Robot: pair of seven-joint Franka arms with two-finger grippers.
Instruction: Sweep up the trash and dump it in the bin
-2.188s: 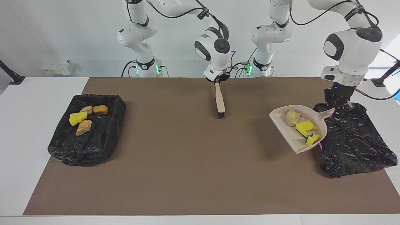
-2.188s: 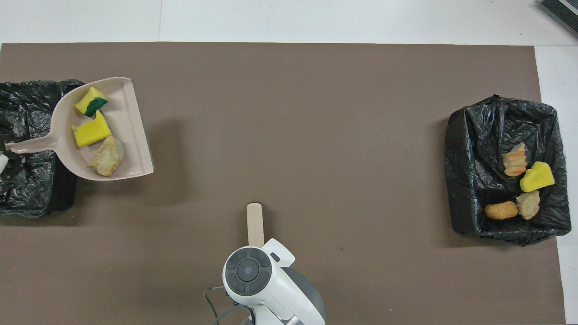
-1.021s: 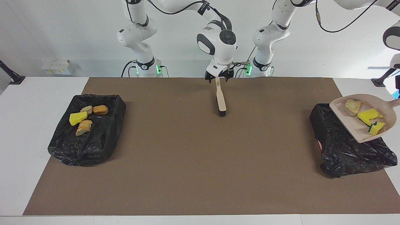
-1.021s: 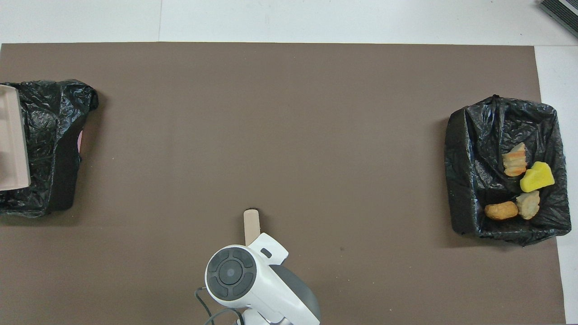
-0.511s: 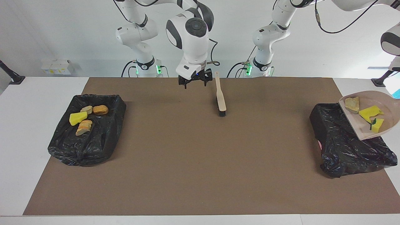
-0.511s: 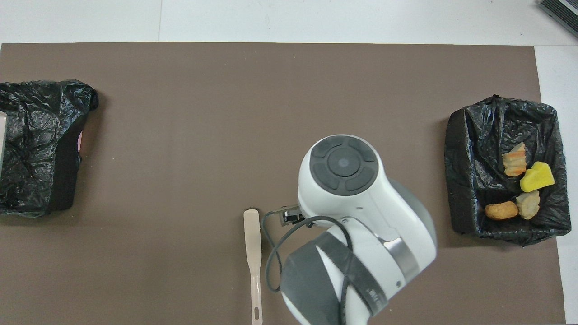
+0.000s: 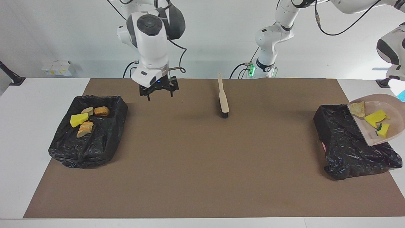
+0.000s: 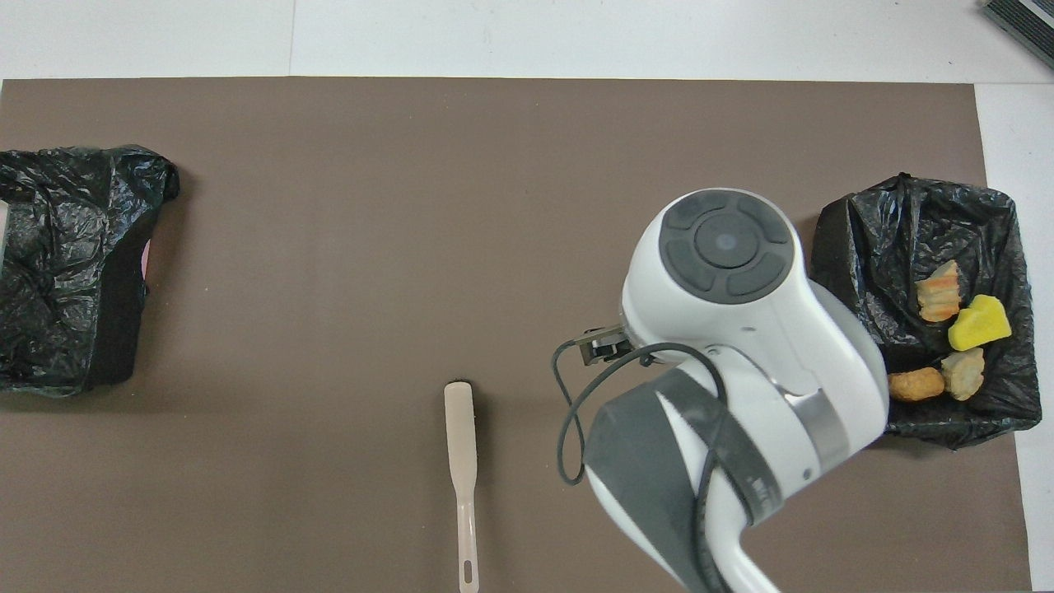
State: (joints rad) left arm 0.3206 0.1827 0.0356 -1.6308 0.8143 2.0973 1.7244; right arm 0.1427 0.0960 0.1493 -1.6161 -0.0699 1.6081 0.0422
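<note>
Brown matting covers our bench. We see crumpled black bin liners: one bin at the left arm's end, another bin at the right arm's end with spongy chunks inside. Trash, yellow wedges and a crumbly tan lump, lies in the smooth beige dustpan tilted above the first bin. We cannot see the left gripper; it is clenched. Our right gripper hangs spread, empty, over the mat between the brush and the right arm's bin. Slim brush lies mid-mat.

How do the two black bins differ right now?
The bin at the right arm's end holds four scraps, one yellow and three tan; the bin at the left arm's end shows none inside. A loaded dustpan is over the second, nothing over the first. Both are lined with black bags and sit on the brown mat.
</note>
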